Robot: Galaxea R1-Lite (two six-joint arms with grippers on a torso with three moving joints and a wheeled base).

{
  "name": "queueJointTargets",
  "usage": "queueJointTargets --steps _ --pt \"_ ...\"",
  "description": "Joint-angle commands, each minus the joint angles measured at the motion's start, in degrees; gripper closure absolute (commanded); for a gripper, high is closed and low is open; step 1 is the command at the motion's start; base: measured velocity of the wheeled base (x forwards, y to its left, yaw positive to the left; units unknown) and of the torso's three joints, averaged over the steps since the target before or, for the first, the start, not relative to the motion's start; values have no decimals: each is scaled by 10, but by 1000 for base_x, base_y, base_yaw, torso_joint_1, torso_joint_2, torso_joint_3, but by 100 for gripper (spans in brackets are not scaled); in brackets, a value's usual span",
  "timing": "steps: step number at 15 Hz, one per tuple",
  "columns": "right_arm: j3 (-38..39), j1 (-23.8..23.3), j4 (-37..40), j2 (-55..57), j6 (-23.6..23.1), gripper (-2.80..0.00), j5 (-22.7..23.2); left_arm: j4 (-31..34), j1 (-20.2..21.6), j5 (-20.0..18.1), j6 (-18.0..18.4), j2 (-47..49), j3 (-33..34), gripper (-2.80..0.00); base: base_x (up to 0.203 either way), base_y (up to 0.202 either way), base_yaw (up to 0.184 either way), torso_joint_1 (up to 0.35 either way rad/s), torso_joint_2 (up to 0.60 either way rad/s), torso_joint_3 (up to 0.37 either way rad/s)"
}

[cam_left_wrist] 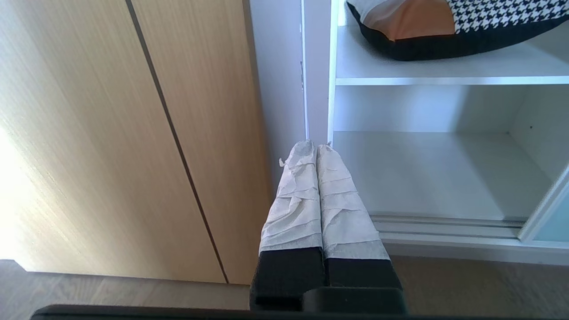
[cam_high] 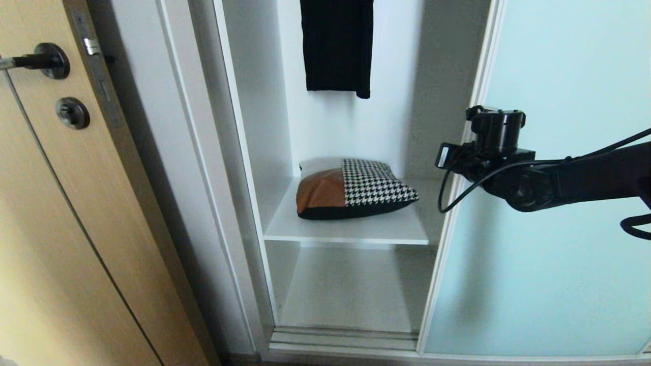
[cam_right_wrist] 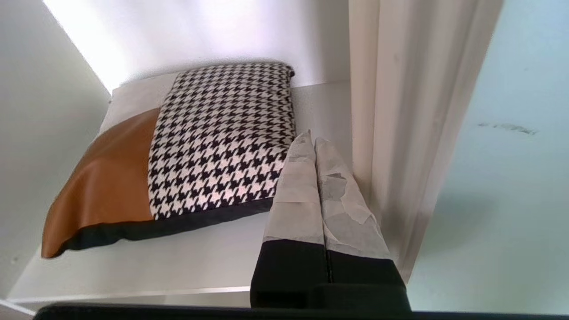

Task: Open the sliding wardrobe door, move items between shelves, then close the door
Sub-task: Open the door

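The sliding door (cam_high: 549, 203) stands pushed right, leaving the wardrobe open, and the cushion (cam_high: 353, 189) lies flat on the upper shelf (cam_high: 351, 229) above the bare lower shelf (cam_high: 351, 290). The right claw (cam_right_wrist: 311, 141), fingers pressed together and holding nothing, hangs by the door's frame beside the cushion. The left claw (cam_left_wrist: 314, 144), likewise pressed together, sits low near the wood door (cam_left_wrist: 111, 133).

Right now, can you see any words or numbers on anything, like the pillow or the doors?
None: no word, number or brand shows anywhere.
The cushion bears only houndstooth and plain patches.
The sliding wardrobe door is plain frosted glass.
The wooden door and black garment are unmarked.
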Motion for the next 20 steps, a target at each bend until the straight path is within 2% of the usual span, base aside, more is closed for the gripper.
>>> queueJointTargets --steps 1,5,14,18,20 --pt "8 -7 -3 -6 6 0 -1 0 0 0 0 1 1 0 0 0 0 0 0 0" --pt "16 -28 -3 -18 7 0 9 0 0 0 0 1 1 0 0 0 0 0 0 0" --pt "22 -112 -2 -33 9 0 44 0 0 0 0 1 1 0 0 0 0 0 0 0" --pt "49 -119 -3 -55 20 0 67 1 0 0 0 1 1 0 0 0 0 0 0 0" --pt "80 -107 -4 -91 20 0 97 0 0 0 0 1 1 0 0 0 0 0 0 0"
